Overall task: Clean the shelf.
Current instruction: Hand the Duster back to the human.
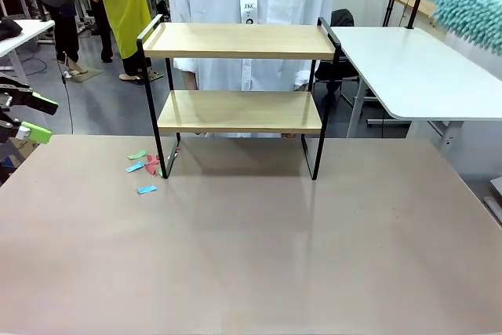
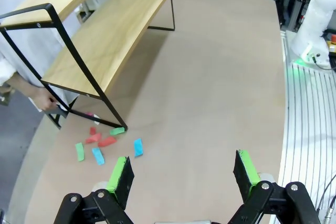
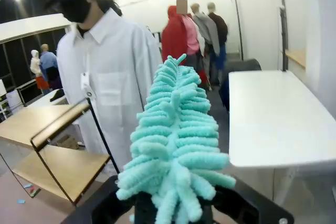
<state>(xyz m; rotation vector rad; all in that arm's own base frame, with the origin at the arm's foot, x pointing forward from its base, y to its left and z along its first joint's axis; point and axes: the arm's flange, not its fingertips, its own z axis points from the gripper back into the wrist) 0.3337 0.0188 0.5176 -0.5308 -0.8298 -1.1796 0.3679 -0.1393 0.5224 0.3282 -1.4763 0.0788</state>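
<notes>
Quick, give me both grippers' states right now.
Left gripper: open, holding nothing, above the table near the scraps.
Right gripper: shut on the teal duster, raised beside the shelf.
</notes>
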